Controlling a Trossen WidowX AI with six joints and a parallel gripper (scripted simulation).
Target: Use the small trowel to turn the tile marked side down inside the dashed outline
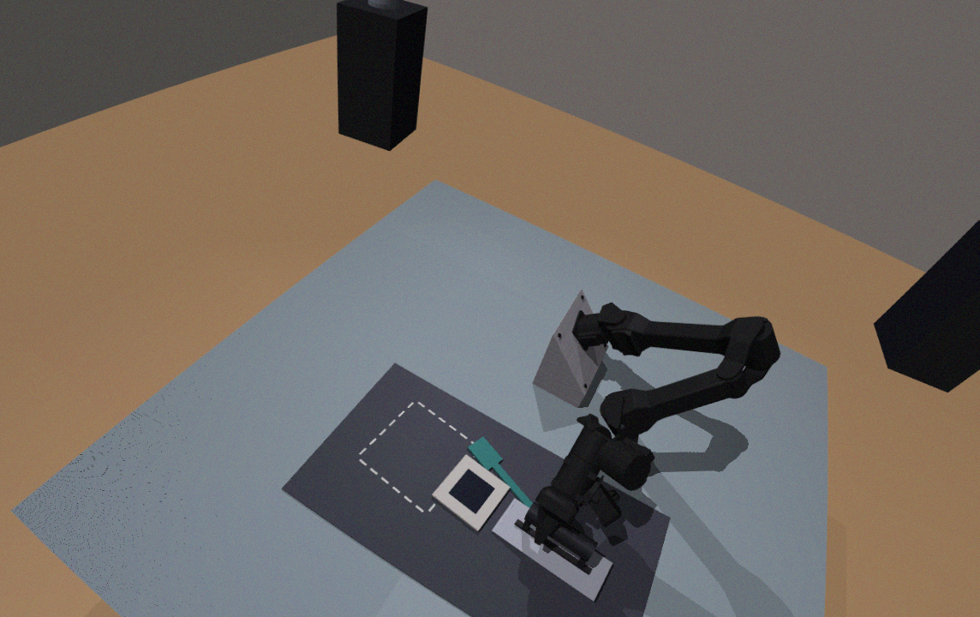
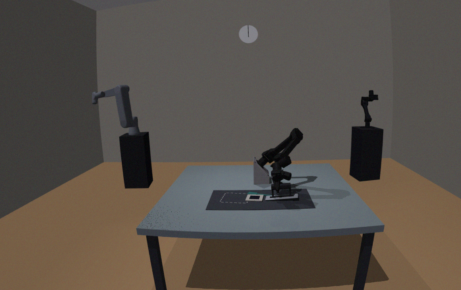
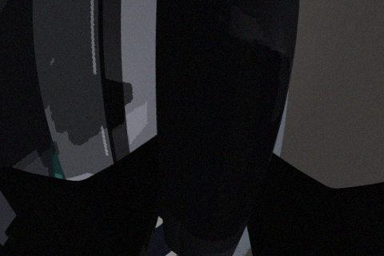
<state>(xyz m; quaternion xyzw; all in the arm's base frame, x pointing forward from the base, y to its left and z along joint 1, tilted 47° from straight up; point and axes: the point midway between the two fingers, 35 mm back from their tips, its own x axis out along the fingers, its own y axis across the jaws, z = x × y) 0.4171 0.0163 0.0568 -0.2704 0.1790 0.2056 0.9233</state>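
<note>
"What's the claw [image 1: 546, 529] [image 2: 277, 188] [image 3: 204, 139] doing?"

"Pinching the black handle of the pale trowel [image 1: 593, 577] [image 2: 293, 197] [image 3: 138, 48], low over the mat [image 1: 325, 479] [image 2: 217, 205]. I can't tell if the blade touches down."

"And the tile [image 1: 473, 491] [image 2: 254, 197] [image 3: 160, 242]?"

"Dark square up, at the edge of the dashed outline [image 1: 392, 484] [image 2: 233, 202], with the teal tool [image 1: 485, 452] [image 2: 255, 193] [image 3: 58, 164] alongside."

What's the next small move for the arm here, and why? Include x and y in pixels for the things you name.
I'd probably ease the trowel [image 1: 551, 560] [image 2: 273, 198] [image 3: 139, 40] low toward the tile [image 1: 473, 491] [image 2: 254, 197] [image 3: 160, 240], minding the teal tool [image 1: 484, 452] [image 2: 252, 193] [image 3: 57, 162] alongside. The trowel is gripped, its blade looks close to the mat [image 1: 340, 476] [image 2: 214, 205] with one end near the tile, and the tile lies marked side up.
</note>
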